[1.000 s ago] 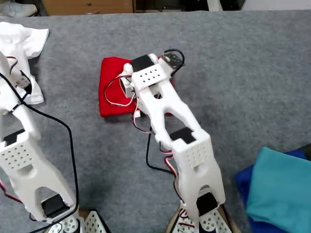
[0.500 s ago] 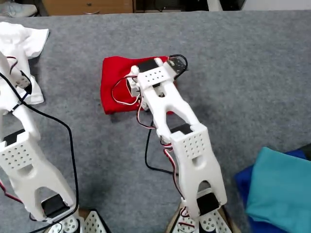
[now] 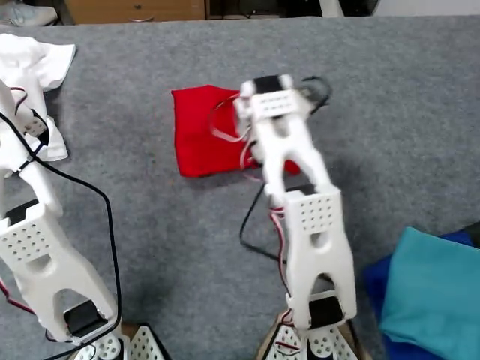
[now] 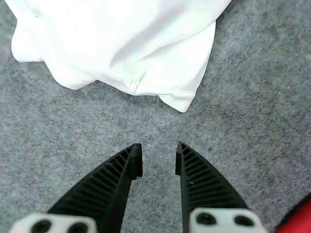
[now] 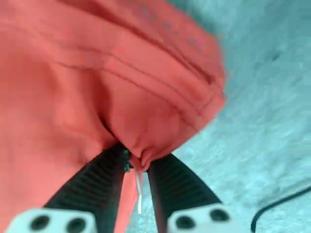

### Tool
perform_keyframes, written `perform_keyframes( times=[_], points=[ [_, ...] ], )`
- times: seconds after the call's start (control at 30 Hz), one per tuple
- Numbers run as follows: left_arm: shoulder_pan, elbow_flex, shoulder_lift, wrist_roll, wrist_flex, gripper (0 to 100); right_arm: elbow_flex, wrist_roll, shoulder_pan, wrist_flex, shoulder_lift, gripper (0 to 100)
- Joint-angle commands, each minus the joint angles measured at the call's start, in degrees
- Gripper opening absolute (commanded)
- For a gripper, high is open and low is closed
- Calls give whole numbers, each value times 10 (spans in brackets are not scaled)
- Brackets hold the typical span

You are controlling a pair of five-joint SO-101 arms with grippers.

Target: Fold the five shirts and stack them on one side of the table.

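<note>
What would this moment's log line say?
right gripper: shut on red shirt | left gripper: open, near white shirt | teal shirt: atop blue shirt

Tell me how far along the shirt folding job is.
Partly done: a teal shirt lies folded on a blue shirt at the right edge of the table. In hand: the right end effector is shut on the red shirt. Left: the white shirt lies rumpled, with the open left end effector near it.

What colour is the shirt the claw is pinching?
Red. The right claw pinches the red shirt, clearest in the right wrist view.
</note>
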Motion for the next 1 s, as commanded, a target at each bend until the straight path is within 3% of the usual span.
perform_keyframes(
  times=[0.0,0.17,0.3,0.43,0.73,0.97],
  points=[
    [2,1,-41,-4,6,133,-124,18,62,18,-4,5],
    [-4,2,-41,-4,6,133,-240,29,135,18,-4,5],
    [-3,2,-41,-3,6,133,-255,71,142,19,-2,5],
    [0,3,-41,-1,6,132,-200,116,77,19,-2,5],
    [-11,27,-41,-1,6,132,-156,117,-112,18,-3,5],
    [-33,62,-41,-3,6,132,-108,158,-90,18,-1,9]
  ],
)
